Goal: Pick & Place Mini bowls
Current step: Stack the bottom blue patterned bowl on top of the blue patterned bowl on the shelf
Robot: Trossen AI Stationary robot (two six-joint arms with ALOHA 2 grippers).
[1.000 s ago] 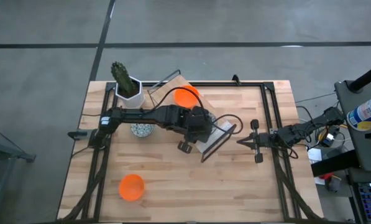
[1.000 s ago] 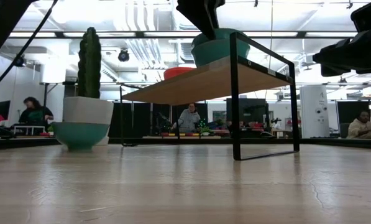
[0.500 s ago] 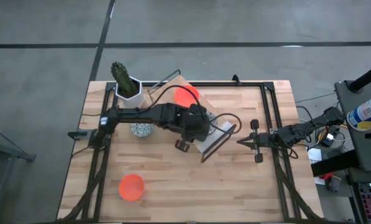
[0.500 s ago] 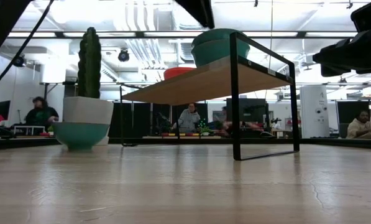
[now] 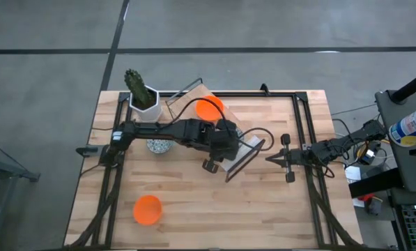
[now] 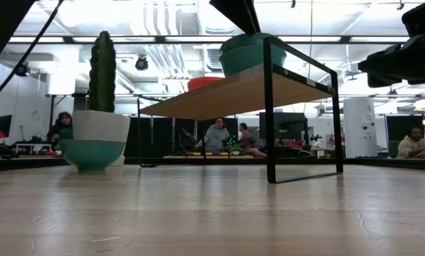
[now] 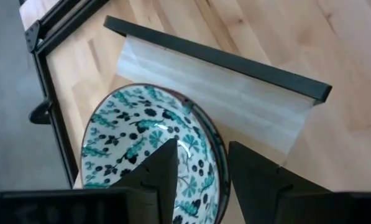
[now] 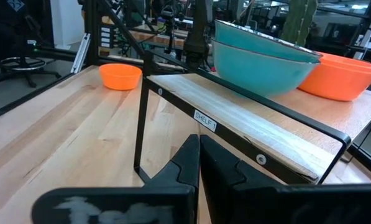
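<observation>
Left gripper (image 7: 197, 180) jaws part open, empty, above floral bowl (image 7: 151, 152) on shelf (image 7: 222, 84): lift vertically clear of the rim.

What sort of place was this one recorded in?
Probably an open lab or workshop: a wooden table on a bare grey floor, pipes on the ceiling, and people at desks behind.
</observation>
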